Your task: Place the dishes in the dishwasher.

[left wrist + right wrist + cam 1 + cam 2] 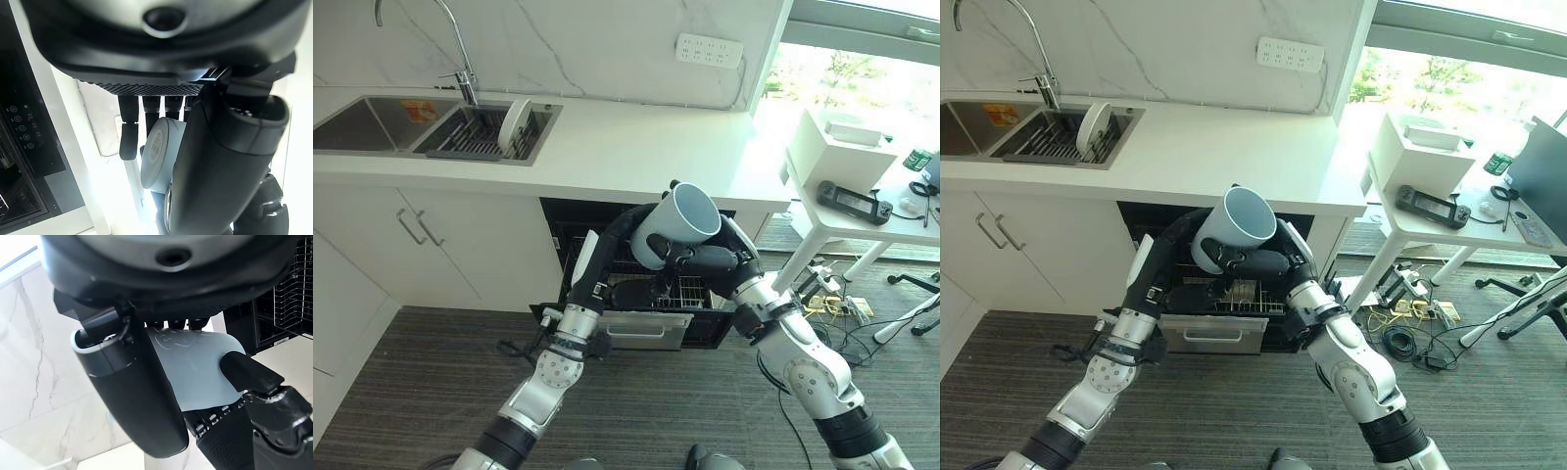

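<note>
cup (677, 225) hides dishwasher rack (690, 290)

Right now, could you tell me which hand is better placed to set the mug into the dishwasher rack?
The right hand, I would judge: its fingers are closing round the pale mug, held above the open dishwasher's wire rack. The left hand sits lower, by the mug's base.

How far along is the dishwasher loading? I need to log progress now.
Done: the dishwasher is open with its rack pulled out. In hand: the left hand grips a pale blue mug above the rack, the right hand closing on it. Left: lowering the mug in, and a white plate standing in the sink rack.
</note>
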Controlling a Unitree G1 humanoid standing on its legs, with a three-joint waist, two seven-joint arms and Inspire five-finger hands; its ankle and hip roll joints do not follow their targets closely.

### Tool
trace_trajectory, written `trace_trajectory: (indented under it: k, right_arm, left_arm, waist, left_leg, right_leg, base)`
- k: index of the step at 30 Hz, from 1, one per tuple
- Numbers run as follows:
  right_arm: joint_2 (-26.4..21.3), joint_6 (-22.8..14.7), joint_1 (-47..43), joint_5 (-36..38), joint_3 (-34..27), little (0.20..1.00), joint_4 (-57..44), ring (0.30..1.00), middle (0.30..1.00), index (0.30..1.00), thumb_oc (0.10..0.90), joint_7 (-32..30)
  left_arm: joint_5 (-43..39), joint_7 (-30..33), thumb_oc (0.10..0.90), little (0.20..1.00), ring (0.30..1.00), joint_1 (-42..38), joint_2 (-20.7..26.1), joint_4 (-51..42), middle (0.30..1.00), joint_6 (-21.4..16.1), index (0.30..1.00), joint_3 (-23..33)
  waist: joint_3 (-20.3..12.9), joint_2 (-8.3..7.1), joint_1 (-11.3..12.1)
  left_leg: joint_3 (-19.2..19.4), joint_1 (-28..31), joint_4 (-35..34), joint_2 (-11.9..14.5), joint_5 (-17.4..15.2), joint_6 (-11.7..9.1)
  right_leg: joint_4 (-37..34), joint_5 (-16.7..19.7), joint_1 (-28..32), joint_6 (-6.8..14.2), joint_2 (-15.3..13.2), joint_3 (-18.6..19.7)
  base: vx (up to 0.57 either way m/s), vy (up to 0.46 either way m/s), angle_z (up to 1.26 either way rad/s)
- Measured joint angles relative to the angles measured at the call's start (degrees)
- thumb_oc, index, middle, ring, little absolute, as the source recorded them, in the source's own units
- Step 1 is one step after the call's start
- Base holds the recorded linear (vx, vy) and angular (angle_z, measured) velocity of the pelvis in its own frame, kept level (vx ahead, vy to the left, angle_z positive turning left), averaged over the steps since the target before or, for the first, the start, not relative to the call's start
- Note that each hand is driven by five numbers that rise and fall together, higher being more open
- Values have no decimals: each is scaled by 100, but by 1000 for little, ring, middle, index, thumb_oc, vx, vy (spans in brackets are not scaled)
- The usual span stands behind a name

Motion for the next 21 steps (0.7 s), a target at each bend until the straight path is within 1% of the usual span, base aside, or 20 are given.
trace_trajectory:
  k: [5, 15, 16, 17, 18, 21]
  right_arm:
    - [-6, -16, -3, -212, -5, 300, 5, 300, 300, 300, 400, -77]
    - [8, -16, -6, -231, -4, 300, 6, 300, 300, 300, 400, -95]
    - [8, -16, -6, -231, -4, 300, 6, 300, 300, 300, 400, -97]
    - [7, -16, -6, -232, -3, 300, 6, 300, 300, 300, 400, -98]
    - [8, -16, -6, -235, 2, 300, 7, 300, 300, 300, 400, -104]
    - [5, -17, -5, -237, -13, 300, 15, 300, 300, 300, 400, -121]
  left_arm:
    - [-4, -1, 400, 300, 300, 0, -6, -87, 300, 6, 300, -14]
    - [-5, 13, 400, 300, 300, 3, -8, -88, 300, 11, 300, -17]
    - [-7, 18, 474, 411, 411, 6, -8, -88, 411, 11, 411, -17]
    - [-7, 25, 742, 813, 813, 13, -8, -88, 813, 10, 813, -17]
    - [-7, 30, 800, 900, 900, 20, -15, -89, 900, 11, 900, -17]
    - [-10, 24, 800, 900, 900, 38, -19, -89, 900, 11, 900, -8]
  waist:
    - [-1, 1, 0]
    - [-20, 35, 2]
    - [-24, 42, 4]
    - [-27, 47, 4]
    - [-31, 54, 3]
    - [-44, 76, 13]
  left_leg:
    - [22, 17, -1, 1, -5, 9]
    - [27, 18, 0, 0, -6, 9]
    - [26, 18, -1, 0, -7, 10]
    - [26, 18, -1, 0, -7, 10]
    - [26, 18, -1, 1, -7, 10]
    - [25, 17, -1, 1, -7, 10]
  right_leg:
    - [-2, 2, 3, 0, 0, 15]
    - [-1, 4, 4, 0, 0, 20]
    - [-1, 4, 4, -1, -1, 19]
    - [-1, 4, 5, 0, -1, 19]
    - [-1, 4, 5, 0, -1, 18]
    - [1, 3, 6, 0, -1, 17]
  base:
    - [0, 0, 0]
    - [0, 0, 0]
    - [0, 0, 0]
    - [0, 0, 0]
    - [0, 0, 0]
    - [0, 0, 0]
